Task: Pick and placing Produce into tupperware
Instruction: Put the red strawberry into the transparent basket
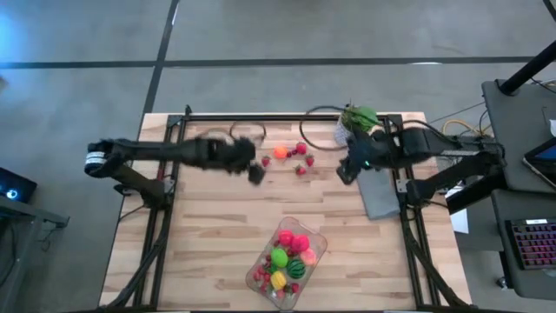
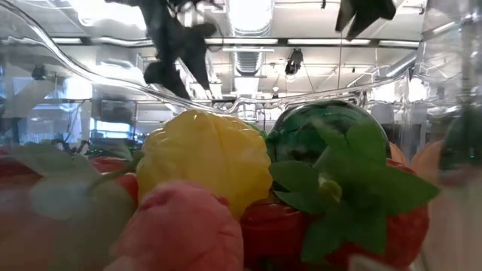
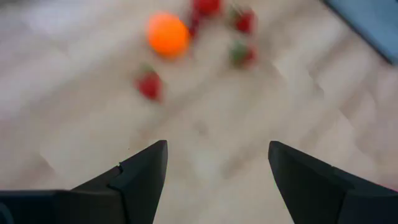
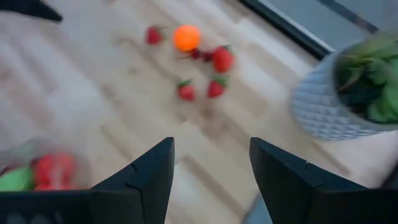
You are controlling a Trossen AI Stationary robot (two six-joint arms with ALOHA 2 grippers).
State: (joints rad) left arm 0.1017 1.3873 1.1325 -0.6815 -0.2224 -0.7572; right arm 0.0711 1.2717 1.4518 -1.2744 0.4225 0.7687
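Note:
The clear tupperware (image 1: 323,240) sits near the table's front edge. It holds red, pink, light green, dark green and yellow produce (image 1: 289,255). Loose produce lies at the far middle of the table: an orange piece (image 1: 280,153) and several red berries (image 1: 301,149). My left gripper (image 1: 256,172) hangs open above the bare wood just left of the loose pieces, with nothing between its fingers (image 3: 149,168). My right gripper (image 1: 346,172) hangs open above the table to their right and is also empty (image 4: 211,142).
A leafy plant in a white pot (image 1: 359,119) stands at the far right, close to my right arm. Under that arm a flat grey slab (image 1: 378,196) lies on the wood. Bare wood lies between the loose pieces and the tupperware.

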